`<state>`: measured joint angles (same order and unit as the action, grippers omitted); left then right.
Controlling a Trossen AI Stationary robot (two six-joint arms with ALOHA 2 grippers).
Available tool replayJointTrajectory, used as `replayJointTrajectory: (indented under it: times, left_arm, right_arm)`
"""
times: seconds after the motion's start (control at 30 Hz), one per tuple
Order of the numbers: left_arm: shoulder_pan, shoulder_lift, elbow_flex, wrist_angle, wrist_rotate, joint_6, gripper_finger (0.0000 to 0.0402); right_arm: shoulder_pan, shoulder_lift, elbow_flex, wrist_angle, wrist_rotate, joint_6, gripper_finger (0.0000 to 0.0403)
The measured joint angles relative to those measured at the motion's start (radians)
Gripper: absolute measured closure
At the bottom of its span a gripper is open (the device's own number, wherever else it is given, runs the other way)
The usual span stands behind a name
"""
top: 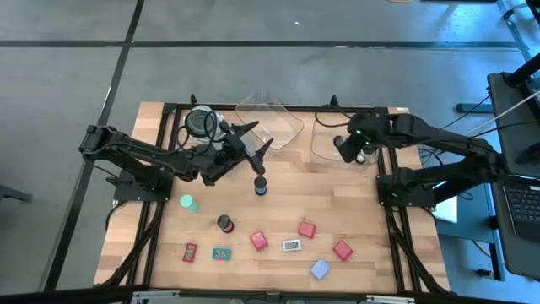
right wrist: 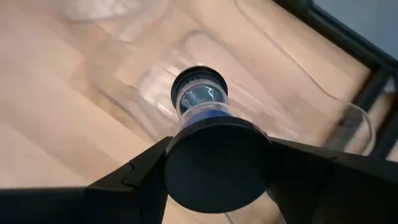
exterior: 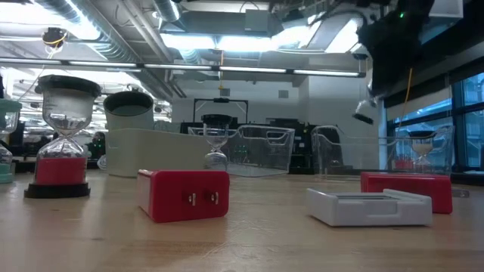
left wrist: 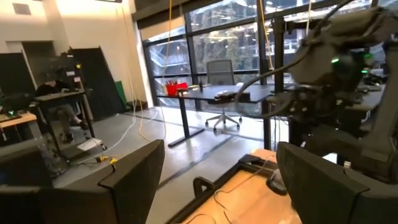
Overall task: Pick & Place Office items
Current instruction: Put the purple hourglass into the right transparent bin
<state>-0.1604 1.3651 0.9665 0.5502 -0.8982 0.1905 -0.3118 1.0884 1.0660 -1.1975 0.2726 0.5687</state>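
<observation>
Right gripper [right wrist: 217, 165] clamped on a blue sand timer [right wrist: 202, 99] with clear glass and round black caps, above the clear plastic tray [right wrist: 298, 68]. Left gripper [top: 249, 139] spread wide, empty, over the wooden table [top: 371, 211]. Other items scattered on the table's near half.

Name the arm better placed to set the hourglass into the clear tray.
Right. The right gripper is shut on a blue hourglass directly above the clear tray. The left gripper is open and holds nothing.
</observation>
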Motion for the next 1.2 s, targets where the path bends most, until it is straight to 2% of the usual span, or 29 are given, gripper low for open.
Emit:
replayJointTrajectory:
  times: [0.2, 0.37, 0.6, 0.83, 1.07, 1.2]
  left_arm:
    - [-0.006, 0.0, 0.0, -0.02, 0.0, -0.021, 0.0093]
    - [-0.018, 0.0, 0.0, -0.036, 0.001, -0.021, 0.0093]
    - [-0.024, 0.0, 0.0, -0.054, 0.001, -0.021, 0.0093]
    - [-0.024, 0.0, 0.0, -0.062, 0.002, -0.005, 0.0093]
    - [-0.024, 0.0, 0.0, -0.062, 0.001, 0.013, 0.0093]
    - [-0.024, 0.0, 0.0, -0.062, 0.0, 0.014, 0.0093]
  right_arm:
    - [-0.108, 0.12, 0.0, 0.003, 0.0, -0.069, 0.0189]
    - [-0.202, 0.244, 0.0, 0.004, 0.0, -0.167, 0.0177]
    - [-0.27, 0.371, 0.0, 0.025, -0.003, -0.239, 0.019]
    - [-0.304, 0.417, 0.0, 0.085, -0.004, -0.28, 0.0166]
    - [-0.327, 0.426, 0.0, 0.139, -0.004, -0.295, 0.0187]
    - [-0.336, 0.426, 0.0, 0.157, -0.018, -0.311, 0.0175]
